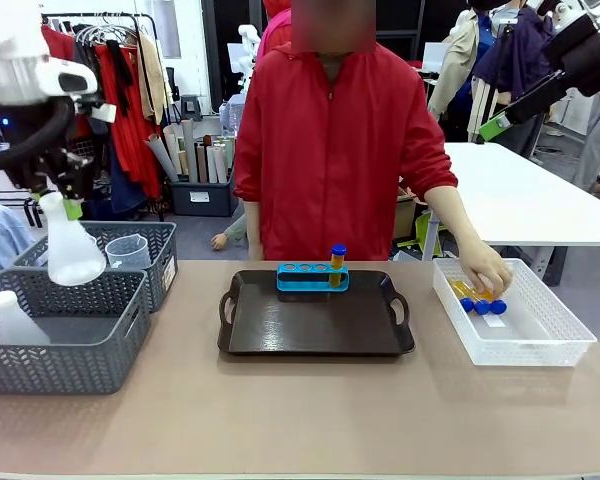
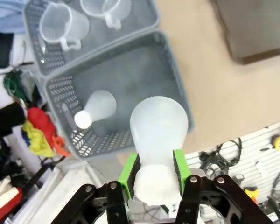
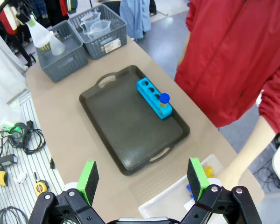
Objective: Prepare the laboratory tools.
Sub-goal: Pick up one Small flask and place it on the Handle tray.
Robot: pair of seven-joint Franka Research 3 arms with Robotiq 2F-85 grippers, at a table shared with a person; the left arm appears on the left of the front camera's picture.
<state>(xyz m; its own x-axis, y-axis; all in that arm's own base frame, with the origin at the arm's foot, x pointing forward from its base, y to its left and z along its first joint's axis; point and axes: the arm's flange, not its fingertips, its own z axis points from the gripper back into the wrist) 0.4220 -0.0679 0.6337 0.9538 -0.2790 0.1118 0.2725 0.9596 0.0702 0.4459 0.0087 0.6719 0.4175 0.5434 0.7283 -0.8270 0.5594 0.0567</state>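
My left claw (image 2: 155, 168) is clamped on the neck of a translucent white conical flask (image 2: 158, 126), green pads pressed on either side of it. The flask hangs base-down in the air above the near grey basket (image 1: 75, 365) at my left end of the desk (image 1: 300, 420). A second flask (image 1: 15, 318) sits inside that basket. Behind it, the far basket (image 1: 165, 240) holds two clear handled beakers (image 2: 63, 25).

My right claw (image 3: 143, 178) is spread wide apart and holds nothing, high over the desk's right side.

In the middle of the desk lies a dark tray (image 1: 315, 350). A blue rack (image 1: 312, 277) stands along its far edge. One yellow-orange tube (image 1: 338, 262) with a blue cap stands upright in the end hole toward my right.

At my right, a white lattice bin (image 1: 570, 345) holds loose blue-capped tubes (image 1: 482, 305). The person's hand (image 1: 485, 270) is down among them.
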